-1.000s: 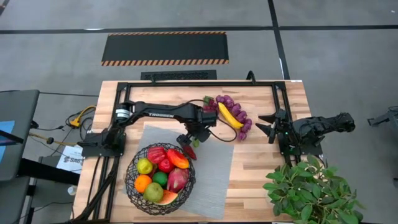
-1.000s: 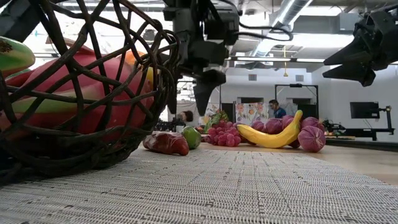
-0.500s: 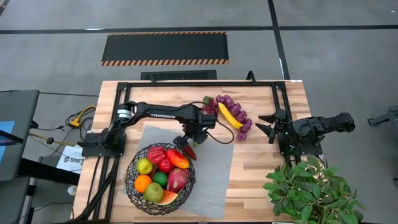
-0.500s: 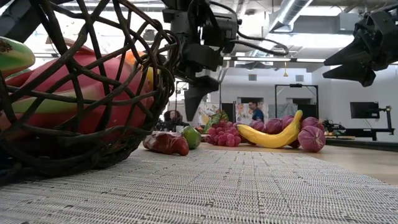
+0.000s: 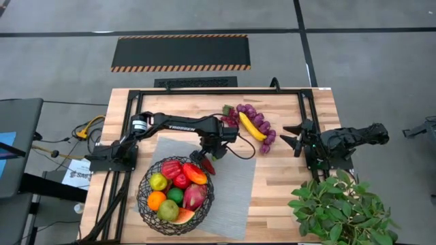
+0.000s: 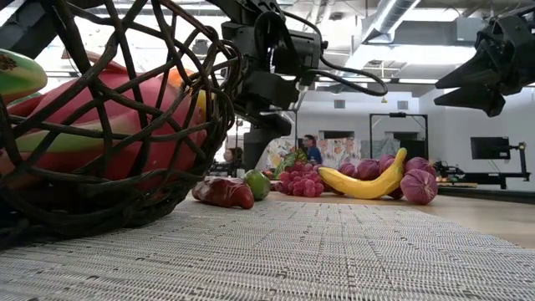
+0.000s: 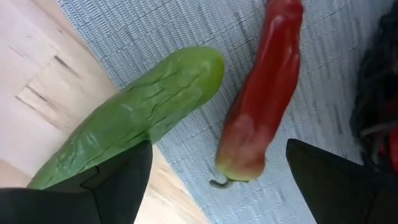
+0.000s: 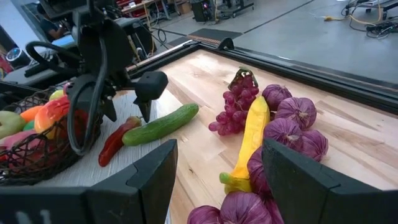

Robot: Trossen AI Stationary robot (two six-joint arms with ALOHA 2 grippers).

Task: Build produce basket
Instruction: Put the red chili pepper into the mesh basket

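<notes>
On the grey mat, near its far edge:
Left gripper: the left gripper (image 5: 210,152) hung low over the mat (image 5: 231,197), its fingers spread wide and holding nothing.
Red pepper: in the left wrist view the red pepper (image 7: 264,93) lay flat on the mat in the gap between the two jaws, touching neither one.
Cucumber: the cucumber (image 7: 134,115) lay just beside the pepper, partly on the mat and partly on the bare wood, close to one jaw, its near end passing behind that finger.
Basket: the wire basket (image 5: 176,194) stood on the mat near the table's (image 5: 286,184) front edge, just beside the pepper, already filled with fruit.
Other produce: the banana (image 5: 251,126), the purple grapes (image 8: 236,106) and the red onions (image 5: 267,137) lay in a bunch on the wood between the two arms, well apart from the basket.
Right gripper: the right gripper (image 5: 291,137) waited above the table's right side, near the onions, its fingers parted and empty.
Hard to see: from above, the left arm covered the cucumber and most of the pepper; in the low view the basket (image 6: 109,117) filled the near side, cut off by the frame, and hid part of the gripper (image 6: 266,138). A person (image 6: 309,149) far back in the room was too small to make out.
Plant: a leafy green plant (image 5: 340,211) stood at the front right corner.
</notes>
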